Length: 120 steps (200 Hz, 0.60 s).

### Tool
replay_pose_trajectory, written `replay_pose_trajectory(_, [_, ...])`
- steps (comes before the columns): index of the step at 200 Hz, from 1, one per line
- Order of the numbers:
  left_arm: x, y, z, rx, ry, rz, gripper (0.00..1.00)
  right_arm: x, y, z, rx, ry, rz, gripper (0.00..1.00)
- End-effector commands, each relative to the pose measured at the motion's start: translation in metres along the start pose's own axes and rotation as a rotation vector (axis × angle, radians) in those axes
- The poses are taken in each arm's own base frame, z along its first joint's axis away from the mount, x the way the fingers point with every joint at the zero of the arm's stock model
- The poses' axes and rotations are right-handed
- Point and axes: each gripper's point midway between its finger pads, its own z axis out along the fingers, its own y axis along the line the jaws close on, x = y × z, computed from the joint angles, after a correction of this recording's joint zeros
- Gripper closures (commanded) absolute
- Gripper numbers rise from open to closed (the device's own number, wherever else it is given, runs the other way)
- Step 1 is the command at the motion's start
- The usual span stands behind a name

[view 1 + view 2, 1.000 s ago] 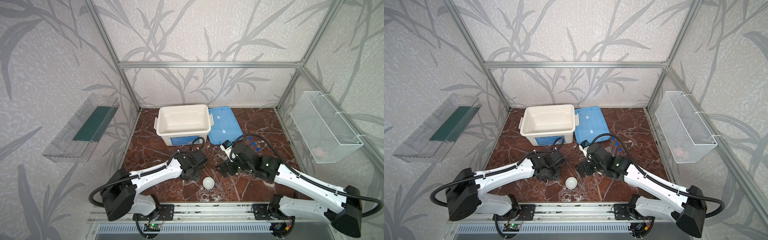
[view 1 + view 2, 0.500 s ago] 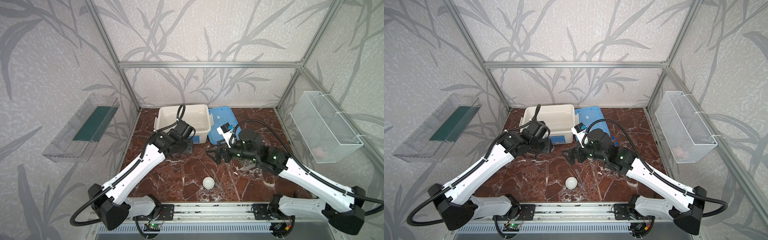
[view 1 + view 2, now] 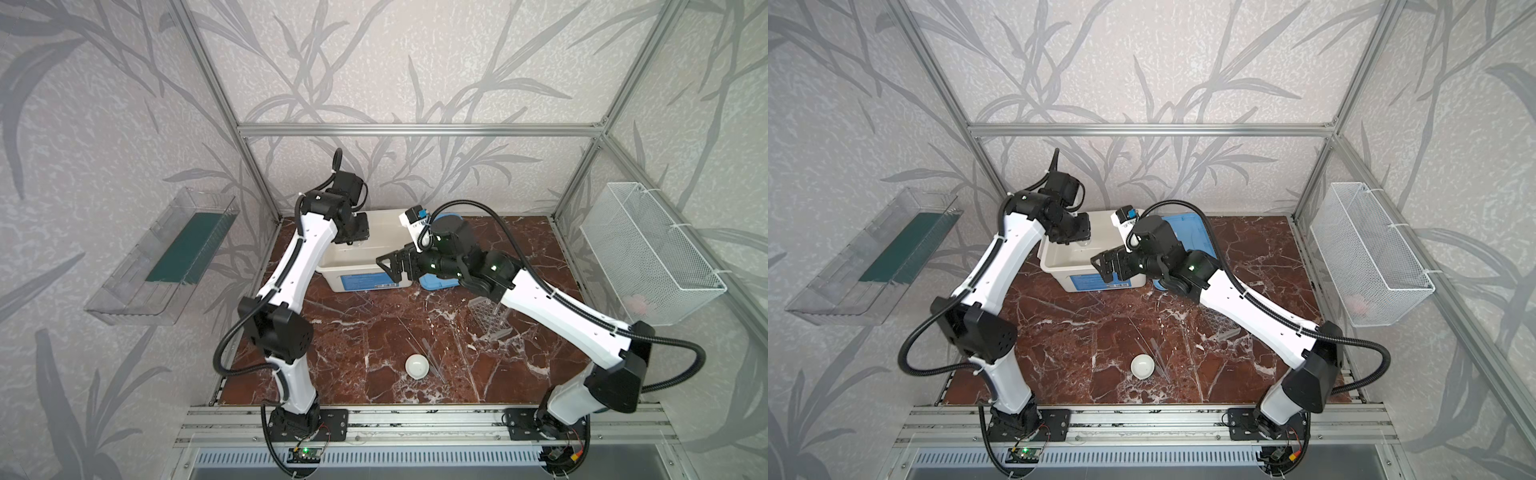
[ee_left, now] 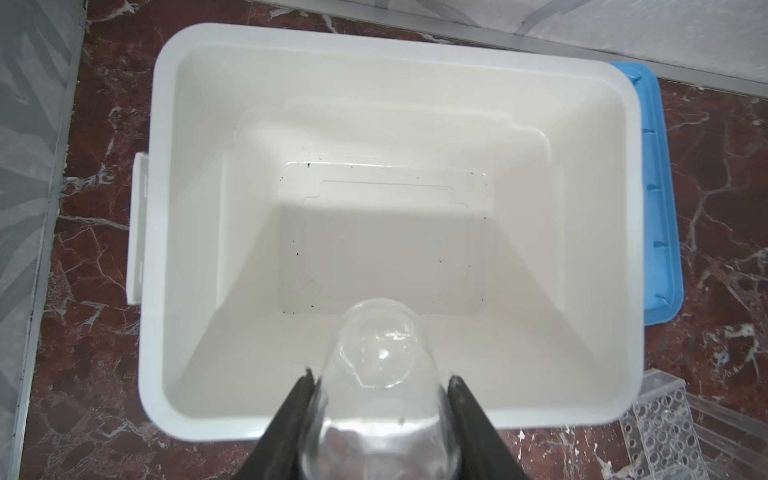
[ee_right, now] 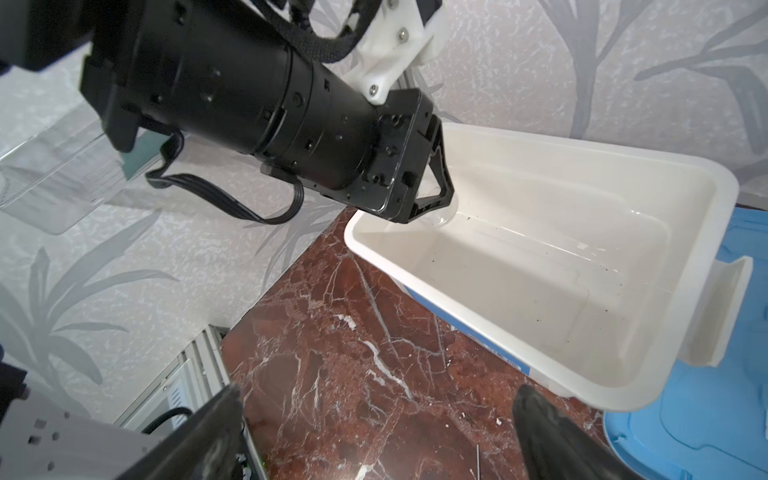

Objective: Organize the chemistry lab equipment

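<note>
Your left claw (image 4: 380,380) grips the clear beaker (image 4: 378,353) over the white tub (image 4: 166,208) at twelve o'clock — your right claw (image 5: 378,392) gapes empty beside it; the dish (image 3: 417,366) sits at six, the rack (image 3: 488,318) at four.

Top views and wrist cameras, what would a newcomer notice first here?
The left end effector grips a small clear beaker above the open white tub at the back of the marble table. The right end effector hangs wide open and empty near the tub's front. A small white round dish sits near the front edge, with a clear gridded tube rack to its right, partly hidden by the right arm.
</note>
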Motion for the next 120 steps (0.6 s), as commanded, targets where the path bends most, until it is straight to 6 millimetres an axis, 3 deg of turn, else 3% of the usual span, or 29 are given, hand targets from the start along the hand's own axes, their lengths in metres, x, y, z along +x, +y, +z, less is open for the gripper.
replay_pose_trajectory(1, [-0.007,0.011,0.016,-0.07,0.048,0.028,1.0,-0.016,-0.018,0.016,0.072,-0.025,0.007,0.01])
replay_pose_trajectory(48, [-0.033,0.029,0.063,-0.17,0.069,-0.001,1.0,-0.016,-0.048,0.071,0.083,0.017,0.028,0.01])
replay_pose_trajectory(76, [-0.029,0.031,0.094,-0.16,0.104,-0.032,1.0,-0.015,-0.058,0.088,0.097,0.01,0.024,0.01])
replay_pose_trajectory(99, [-0.028,0.043,0.106,-0.217,0.104,-0.042,1.0,-0.013,-0.059,0.101,0.08,0.011,-0.001,0.0])
replay_pose_trajectory(120, [-0.027,0.042,0.119,-0.187,0.1,-0.062,1.0,-0.007,-0.063,0.112,0.074,0.015,-0.014,0.01])
